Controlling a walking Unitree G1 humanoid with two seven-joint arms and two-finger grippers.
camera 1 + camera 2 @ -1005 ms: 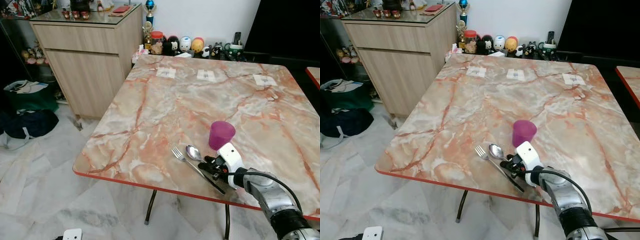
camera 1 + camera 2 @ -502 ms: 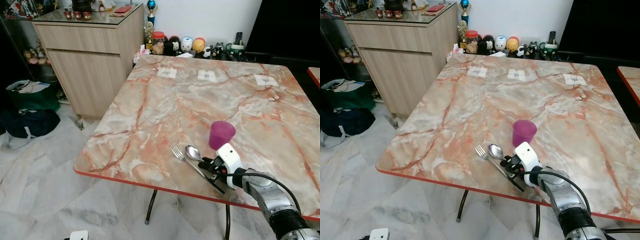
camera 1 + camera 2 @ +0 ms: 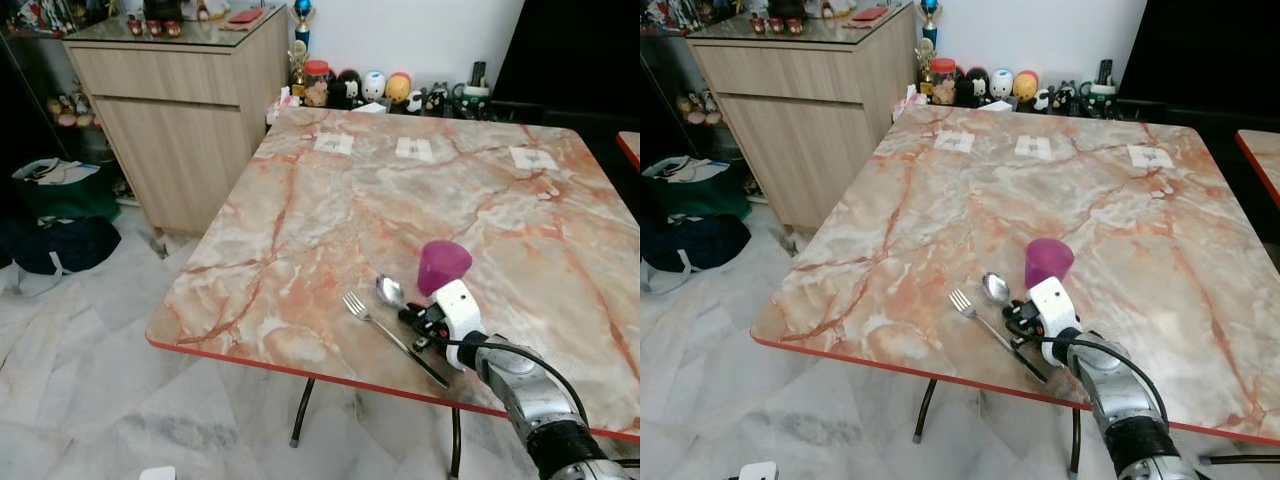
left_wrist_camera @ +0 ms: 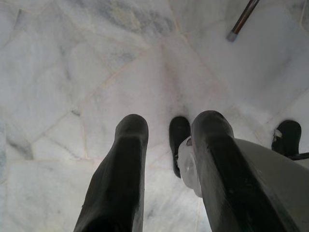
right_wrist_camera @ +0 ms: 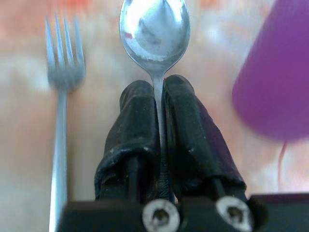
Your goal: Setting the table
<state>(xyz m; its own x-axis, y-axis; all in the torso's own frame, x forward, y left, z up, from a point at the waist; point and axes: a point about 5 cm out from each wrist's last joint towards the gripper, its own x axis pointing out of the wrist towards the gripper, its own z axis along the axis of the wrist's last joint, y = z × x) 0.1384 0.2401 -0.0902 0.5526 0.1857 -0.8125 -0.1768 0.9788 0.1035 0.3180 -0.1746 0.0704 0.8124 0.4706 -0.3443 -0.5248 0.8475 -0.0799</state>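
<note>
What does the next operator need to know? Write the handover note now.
Right gripper: shut on the spoon handle, low over the near part of the table.
Left gripper: open, idle, pointing at the floor.
Fork: flat on the table, just left of the spoon.
Cup: purple, standing just right of the spoon bowl.
Done: spoon is gripped.
Left: probably lift the spoon and carry it without bumping the cup.

No words or numbers can be read here. The white squares (image 3: 414,150) on the table (image 3: 300,230) are too small.
</note>
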